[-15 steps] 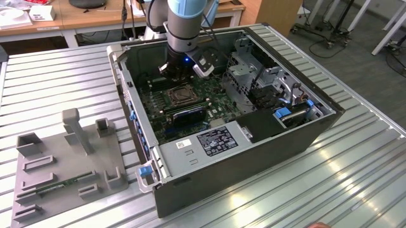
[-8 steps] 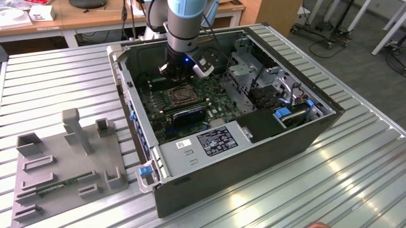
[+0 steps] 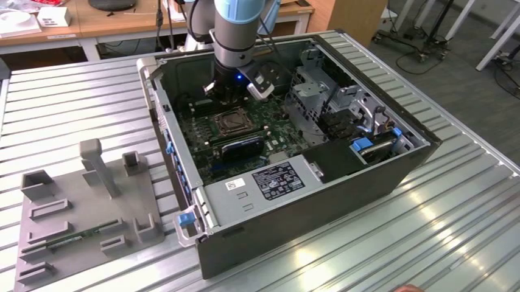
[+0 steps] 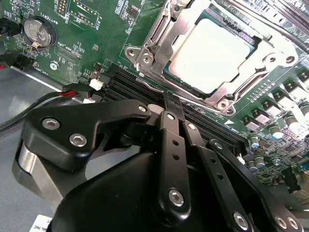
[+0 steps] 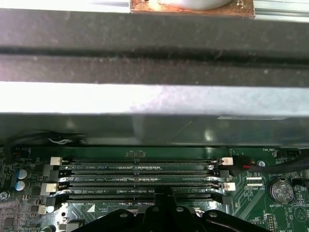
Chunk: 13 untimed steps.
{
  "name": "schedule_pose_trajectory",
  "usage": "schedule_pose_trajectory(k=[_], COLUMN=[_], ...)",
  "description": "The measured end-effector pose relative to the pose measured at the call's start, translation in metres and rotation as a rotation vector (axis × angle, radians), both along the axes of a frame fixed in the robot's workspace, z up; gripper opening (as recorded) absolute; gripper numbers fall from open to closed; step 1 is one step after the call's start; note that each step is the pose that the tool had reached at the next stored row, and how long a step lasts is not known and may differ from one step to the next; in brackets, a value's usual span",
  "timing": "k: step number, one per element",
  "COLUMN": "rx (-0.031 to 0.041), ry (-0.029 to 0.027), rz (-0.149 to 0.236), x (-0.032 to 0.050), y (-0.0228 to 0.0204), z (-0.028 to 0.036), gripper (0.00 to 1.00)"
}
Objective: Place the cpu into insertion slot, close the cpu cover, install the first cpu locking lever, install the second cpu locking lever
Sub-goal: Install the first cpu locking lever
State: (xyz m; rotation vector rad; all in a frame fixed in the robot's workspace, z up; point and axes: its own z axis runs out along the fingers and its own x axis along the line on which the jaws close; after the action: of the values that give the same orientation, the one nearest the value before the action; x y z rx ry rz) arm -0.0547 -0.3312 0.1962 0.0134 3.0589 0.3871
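The cpu (image 4: pixel 210 50), a pale silvery square, lies in the insertion slot (image 4: pixel 140 57) on the green motherboard. The cpu cover (image 4: pixel 161 26) is a silvery frame lying flat around the chip's face. My gripper (image 4: pixel 169 101) hovers over the black memory slots (image 4: pixel 130 84) just beside the socket, with its black fingers (image 4: pixel 166 130) shut together and holding nothing. In the exterior view the gripper (image 3: pixel 231 95) is inside the open computer case, just behind the socket (image 3: pixel 230 123). The first wrist view shows the gripper (image 5: pixel 164 195) tips at the memory slots (image 5: pixel 137 176).
The case's metal wall (image 5: pixel 154 101) stands close beyond the memory slots. A coin battery (image 4: pixel 38 31) and a red-black cable (image 4: pixel 67 93) lie near the gripper. Drive cages (image 3: pixel 325 103) fill the case's right side in the exterior view. A grey fixture tray (image 3: pixel 81 213) sits at the exterior view's left.
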Motion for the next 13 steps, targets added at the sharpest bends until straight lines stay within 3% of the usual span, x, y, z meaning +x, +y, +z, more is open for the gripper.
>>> schedule_pose_trajectory(k=[4,13], rx=[-0.0032,-0.0244], ry=[-0.0003,0.0], rz=[0.0,0.0], x=[0.0,0.0], y=[0.0001,-0.0001], z=[-0.0002,-0.0001], gripper=[0.11,0.11])
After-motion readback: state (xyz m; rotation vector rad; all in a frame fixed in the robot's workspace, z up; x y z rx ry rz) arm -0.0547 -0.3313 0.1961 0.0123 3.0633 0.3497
